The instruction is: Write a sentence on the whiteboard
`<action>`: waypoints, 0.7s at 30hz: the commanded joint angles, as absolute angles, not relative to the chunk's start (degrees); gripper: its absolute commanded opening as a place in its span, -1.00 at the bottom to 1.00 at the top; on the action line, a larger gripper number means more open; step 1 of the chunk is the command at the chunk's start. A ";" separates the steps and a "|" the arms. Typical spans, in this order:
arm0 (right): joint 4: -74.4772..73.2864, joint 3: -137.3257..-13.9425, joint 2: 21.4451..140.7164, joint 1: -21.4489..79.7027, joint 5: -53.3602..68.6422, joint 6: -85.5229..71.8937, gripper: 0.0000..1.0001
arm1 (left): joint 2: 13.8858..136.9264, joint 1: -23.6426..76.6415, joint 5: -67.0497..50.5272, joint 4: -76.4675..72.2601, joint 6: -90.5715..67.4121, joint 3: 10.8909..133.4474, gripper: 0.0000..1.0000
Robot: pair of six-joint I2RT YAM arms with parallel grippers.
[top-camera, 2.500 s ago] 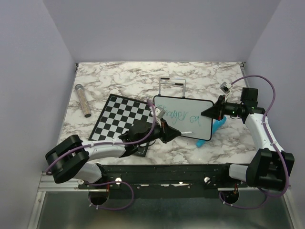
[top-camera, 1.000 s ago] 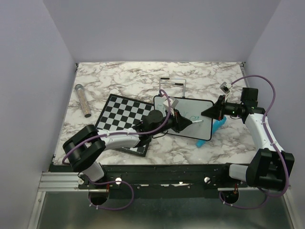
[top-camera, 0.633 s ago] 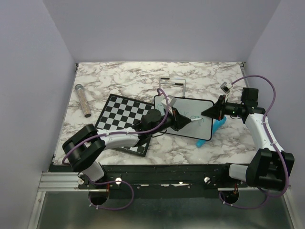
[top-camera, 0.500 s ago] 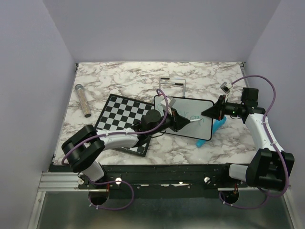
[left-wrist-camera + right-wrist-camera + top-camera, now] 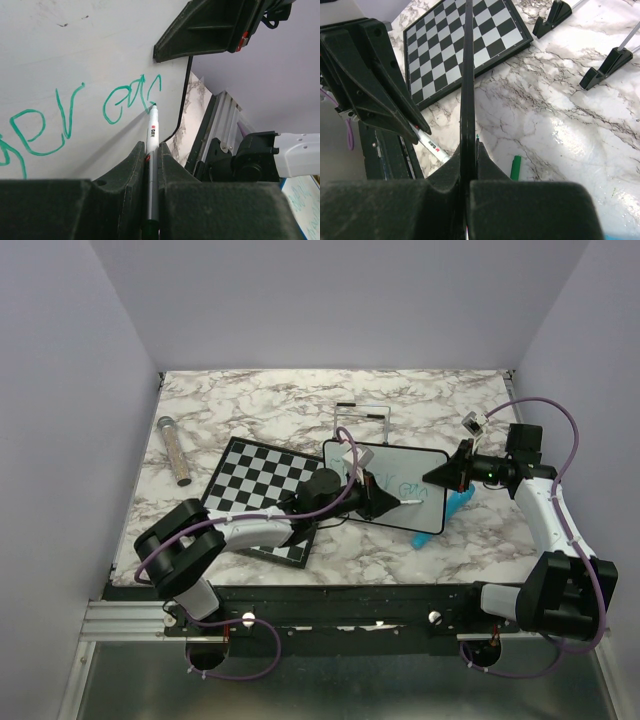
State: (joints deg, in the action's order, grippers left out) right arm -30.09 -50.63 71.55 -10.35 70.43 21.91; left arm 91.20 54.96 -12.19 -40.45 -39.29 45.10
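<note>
Marker, pinched lengthwise in the left claw, rests its tip at the end of the teal sentence, just short of the right edge of the whiteboard, which the right claw clamps toward the right edge of the table.

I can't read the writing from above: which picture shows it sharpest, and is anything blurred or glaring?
Left wrist view: the sentence is sharp, the near jaws blurred dark; the marker casts a soft shadow. Right wrist view: glare on the table. Top view: evenly lit, lettering tiny.
</note>
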 commanded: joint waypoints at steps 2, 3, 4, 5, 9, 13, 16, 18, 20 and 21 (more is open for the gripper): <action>-30.59 -50.80 70.22 -10.11 70.40 23.03 -0.99 | 91.24 54.76 -15.29 -44.38 -40.87 46.41 -1.00; -30.59 -50.89 70.22 -10.11 70.40 23.03 -0.99 | 90.88 54.76 -15.38 -44.99 -41.13 46.15 -1.00; -30.59 -50.89 70.22 -10.11 70.40 23.03 -0.99 | 90.53 54.67 -15.47 -46.48 -41.39 46.06 -1.00; -30.59 -50.89 70.40 -10.11 70.40 23.03 -0.99 | 90.01 54.49 -15.47 -47.28 -41.57 45.79 -1.00; -30.59 -50.89 70.22 -10.11 70.40 23.12 -0.99 | 89.65 53.70 -15.12 -48.61 -42.54 46.40 -1.00; -30.59 -50.89 70.22 -10.20 70.40 23.11 -0.99 | 91.14 52.82 -15.73 -49.22 -43.50 47.28 -1.00; -30.59 -50.89 70.31 -10.11 70.31 23.12 -0.99 | 92.19 52.56 -15.38 -48.95 -43.59 48.08 -1.00; -30.59 -50.89 70.31 -10.11 70.31 23.12 -0.99 | 92.81 52.38 -15.38 -49.22 -43.94 48.43 -1.00; -30.59 -50.89 70.40 -10.11 70.31 23.12 -0.99 | 93.34 52.21 -15.73 -49.48 -44.21 48.86 -1.00; -30.59 -50.89 70.31 -10.11 70.31 23.12 -0.99 | 93.51 52.21 -16.25 -49.48 -44.21 49.30 -1.00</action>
State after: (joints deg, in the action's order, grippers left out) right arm -30.09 -50.63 71.55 -10.35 70.43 21.91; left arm 91.92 52.45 -14.35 -46.81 -43.40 47.16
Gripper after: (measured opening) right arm 0.063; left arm 0.185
